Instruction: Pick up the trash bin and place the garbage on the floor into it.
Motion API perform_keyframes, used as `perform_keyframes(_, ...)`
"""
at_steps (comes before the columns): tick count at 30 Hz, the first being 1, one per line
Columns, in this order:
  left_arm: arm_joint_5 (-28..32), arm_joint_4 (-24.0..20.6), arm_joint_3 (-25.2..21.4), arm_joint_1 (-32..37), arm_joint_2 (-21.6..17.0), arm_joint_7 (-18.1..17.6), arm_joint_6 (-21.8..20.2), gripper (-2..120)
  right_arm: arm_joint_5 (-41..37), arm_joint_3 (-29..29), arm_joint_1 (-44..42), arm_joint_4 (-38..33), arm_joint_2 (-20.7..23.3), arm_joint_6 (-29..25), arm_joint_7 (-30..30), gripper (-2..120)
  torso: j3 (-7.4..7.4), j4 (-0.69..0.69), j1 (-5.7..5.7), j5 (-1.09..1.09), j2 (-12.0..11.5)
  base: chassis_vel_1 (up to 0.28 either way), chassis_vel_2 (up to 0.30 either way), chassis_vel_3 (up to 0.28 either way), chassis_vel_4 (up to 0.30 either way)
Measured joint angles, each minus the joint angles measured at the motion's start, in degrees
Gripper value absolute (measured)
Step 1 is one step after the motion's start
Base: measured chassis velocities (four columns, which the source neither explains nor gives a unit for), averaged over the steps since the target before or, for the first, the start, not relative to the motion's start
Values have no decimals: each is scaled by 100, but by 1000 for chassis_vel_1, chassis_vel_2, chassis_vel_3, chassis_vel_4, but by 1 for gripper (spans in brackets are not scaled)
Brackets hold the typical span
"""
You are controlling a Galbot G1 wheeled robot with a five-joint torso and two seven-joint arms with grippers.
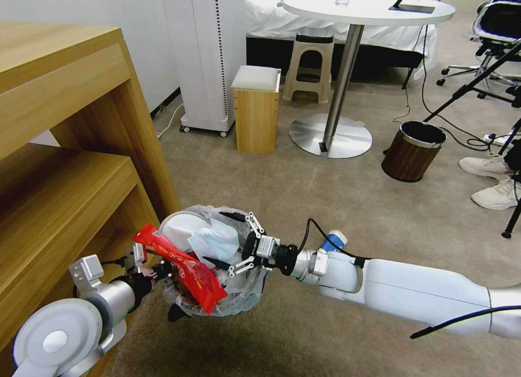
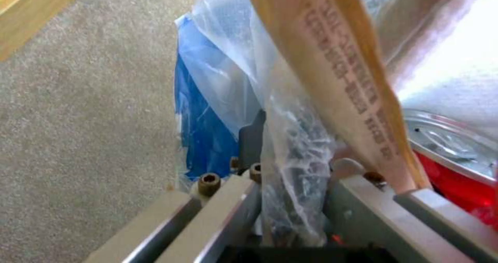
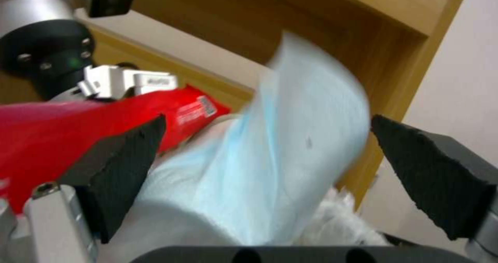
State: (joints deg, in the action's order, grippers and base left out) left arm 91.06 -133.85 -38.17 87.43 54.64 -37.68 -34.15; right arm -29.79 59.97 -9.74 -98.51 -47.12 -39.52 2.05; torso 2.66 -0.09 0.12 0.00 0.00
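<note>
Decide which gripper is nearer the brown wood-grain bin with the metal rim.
Right. The right gripper hangs open over the trash bin; the left gripper, clamping its far rim, lies farther from the brown wood-grain bin.

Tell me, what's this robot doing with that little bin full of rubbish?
The left gripper holds the trash bin up off the carpet by its rim, beside a wooden shelf unit. The bin is stuffed: a red wrapper sticks out, beside a pale blue mask and a white slipper. The right gripper hangs open over the mask.
</note>
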Motion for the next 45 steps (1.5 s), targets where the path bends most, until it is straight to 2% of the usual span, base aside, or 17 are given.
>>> perform_keyframes(19,-115,-20,77,149,58,17,-15,0,37,-222,-71,-29,70,15,63,100,0,0,0,0,0,0,0,0,0)
perform_keyframes(45,159,477,-134,-159,-141,-38,27,0,21,-450,-166,-140,240,1,50,100,0,-1,0,0,0,0,0,0,0)
